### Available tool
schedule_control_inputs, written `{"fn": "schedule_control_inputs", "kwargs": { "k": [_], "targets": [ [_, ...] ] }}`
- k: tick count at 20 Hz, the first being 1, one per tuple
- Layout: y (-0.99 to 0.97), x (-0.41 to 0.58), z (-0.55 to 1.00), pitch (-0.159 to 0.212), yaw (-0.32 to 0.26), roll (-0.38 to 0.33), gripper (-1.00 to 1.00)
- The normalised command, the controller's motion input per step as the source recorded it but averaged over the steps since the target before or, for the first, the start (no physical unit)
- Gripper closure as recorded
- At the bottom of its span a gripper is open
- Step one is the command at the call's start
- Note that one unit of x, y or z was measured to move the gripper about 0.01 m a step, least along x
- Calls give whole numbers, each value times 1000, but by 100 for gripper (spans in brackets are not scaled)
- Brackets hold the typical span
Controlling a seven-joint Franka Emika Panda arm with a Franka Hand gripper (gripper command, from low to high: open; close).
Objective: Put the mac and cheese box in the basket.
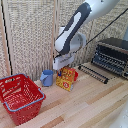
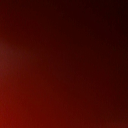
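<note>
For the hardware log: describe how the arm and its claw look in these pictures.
In the exterior view, the arm is bulky, with rounded white shells and a dark grey band running along its length. A thin dark cable trails from it toward the view's right. The claw is a white boxy block; its fingers are too blurred to describe. The wrist view shows only dark red.

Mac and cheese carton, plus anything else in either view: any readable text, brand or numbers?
None legible.
mac and cheese carton: red and white print on the front, too blurred to read.
toaster oven: no markings visible.
blue mug, basket: no text.
Wrist view: plain dark red, nothing to read.
</note>
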Motion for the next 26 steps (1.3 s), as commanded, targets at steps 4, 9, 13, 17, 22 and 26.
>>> {"fn": "schedule_control_inputs", "kwargs": {
  "k": [4,9,13,17,22,26],
  "targets": [
    [0,0,3,0,-75,0,100],
    [0,-41,218,-10,-90,8,100],
    [3,-73,899,-13,-115,0,100],
    [63,-19,1000,-27,-77,-10,100],
    [277,0,1000,-34,-81,-48,100],
    [642,-16,849,-68,-63,-99,100]
  ]
}}
